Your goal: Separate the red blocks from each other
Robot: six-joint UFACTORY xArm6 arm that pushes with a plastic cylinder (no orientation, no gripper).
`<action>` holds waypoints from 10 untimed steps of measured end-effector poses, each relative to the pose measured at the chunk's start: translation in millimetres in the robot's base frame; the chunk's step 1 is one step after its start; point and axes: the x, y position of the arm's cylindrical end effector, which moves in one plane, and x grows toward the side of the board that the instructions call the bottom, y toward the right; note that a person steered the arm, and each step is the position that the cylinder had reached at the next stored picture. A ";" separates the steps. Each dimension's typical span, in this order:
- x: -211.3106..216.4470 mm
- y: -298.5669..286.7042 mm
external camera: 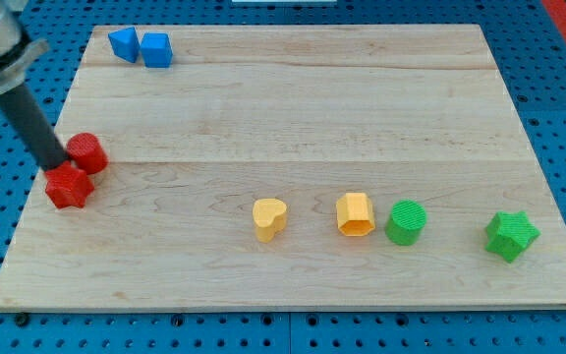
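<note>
Two red blocks sit touching near the board's left edge: a round red cylinder [88, 151] and, just below and left of it, a red star-shaped block [69, 186]. My dark rod comes down from the view's top left. My tip [57, 165] rests at the junction of the two, against the cylinder's left side and the star's top edge.
Two blue blocks [123, 43] [156, 49] sit side by side at the top left. A yellow heart [269, 218], a yellow hexagon [355, 214], a green cylinder [405, 222] and a green star [511, 235] line the lower right of the wooden board [293, 118].
</note>
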 end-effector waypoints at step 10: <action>129.5 72.2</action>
